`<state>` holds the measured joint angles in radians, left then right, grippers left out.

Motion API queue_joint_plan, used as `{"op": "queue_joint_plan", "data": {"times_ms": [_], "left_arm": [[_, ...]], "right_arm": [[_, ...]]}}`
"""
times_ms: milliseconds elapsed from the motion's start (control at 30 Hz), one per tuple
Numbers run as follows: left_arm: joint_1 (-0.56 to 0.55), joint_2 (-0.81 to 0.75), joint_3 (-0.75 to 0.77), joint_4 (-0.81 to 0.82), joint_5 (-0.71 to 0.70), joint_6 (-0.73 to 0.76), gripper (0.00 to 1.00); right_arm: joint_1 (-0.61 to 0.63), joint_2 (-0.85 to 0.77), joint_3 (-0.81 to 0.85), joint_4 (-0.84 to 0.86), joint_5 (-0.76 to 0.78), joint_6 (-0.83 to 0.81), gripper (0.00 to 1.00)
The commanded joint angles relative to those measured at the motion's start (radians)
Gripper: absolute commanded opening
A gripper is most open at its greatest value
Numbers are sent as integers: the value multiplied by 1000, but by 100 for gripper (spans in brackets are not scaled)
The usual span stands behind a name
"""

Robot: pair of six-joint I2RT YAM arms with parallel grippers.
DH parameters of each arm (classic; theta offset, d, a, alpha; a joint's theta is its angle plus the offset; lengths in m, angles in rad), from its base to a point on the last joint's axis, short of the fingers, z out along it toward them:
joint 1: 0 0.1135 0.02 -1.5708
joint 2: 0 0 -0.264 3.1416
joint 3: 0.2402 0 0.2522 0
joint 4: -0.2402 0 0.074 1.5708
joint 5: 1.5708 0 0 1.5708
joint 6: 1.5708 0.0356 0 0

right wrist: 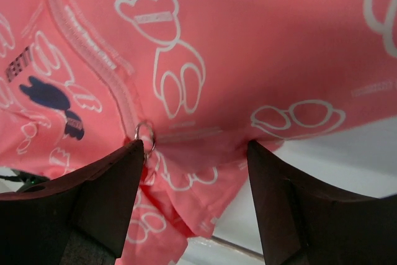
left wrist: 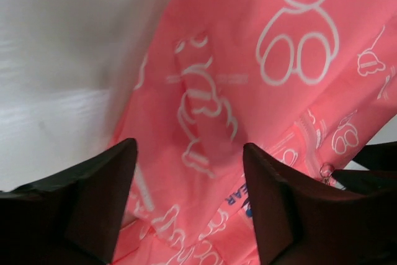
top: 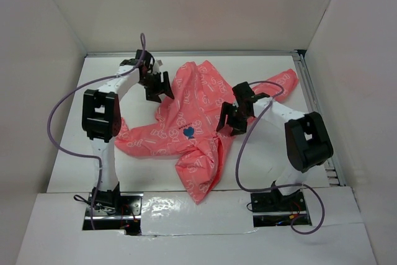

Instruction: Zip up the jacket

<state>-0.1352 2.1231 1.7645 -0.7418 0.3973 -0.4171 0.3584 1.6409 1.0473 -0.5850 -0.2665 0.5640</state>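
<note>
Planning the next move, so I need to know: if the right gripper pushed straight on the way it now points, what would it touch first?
The coral-pink thin fabric jacket with white bear outlines, probably right beside its small metal zipper ring; exact depth is unclear.

The only legible writing is on the jacket (left wrist: 248, 122). In the left wrist view, blue letters (left wrist: 239, 198) near the bottom edge read "EAR", and a fold hides whatever comes before them. A bear print (left wrist: 302, 29) has a band of tiny white letters across its head, too small to read. In the right wrist view, the short dark lettering (right wrist: 18, 66) above the dark blue mark (right wrist: 46, 94) is blurred. So is the fine white print beside the glasses print (right wrist: 298, 116).
</note>
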Motion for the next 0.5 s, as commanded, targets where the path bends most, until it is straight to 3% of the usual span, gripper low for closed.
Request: {"op": "queue_joint_plan", "data": {"times_ms": [0, 133, 267, 467], "left_arm": [[-15, 86, 67, 5, -8, 11, 78], [-12, 107, 90, 7, -60, -3, 67], [-12, 95, 78, -27, -152, -32, 68], [23, 32, -22, 27, -114, -52, 71]], "right_arm": [[7, 37, 19, 77, 9, 23, 74], [-7, 68, 16, 108, -19, 48, 74], [-12, 99, 28, 111, -17, 54, 75], [-30, 120, 16, 105, -11, 50, 73]]}}
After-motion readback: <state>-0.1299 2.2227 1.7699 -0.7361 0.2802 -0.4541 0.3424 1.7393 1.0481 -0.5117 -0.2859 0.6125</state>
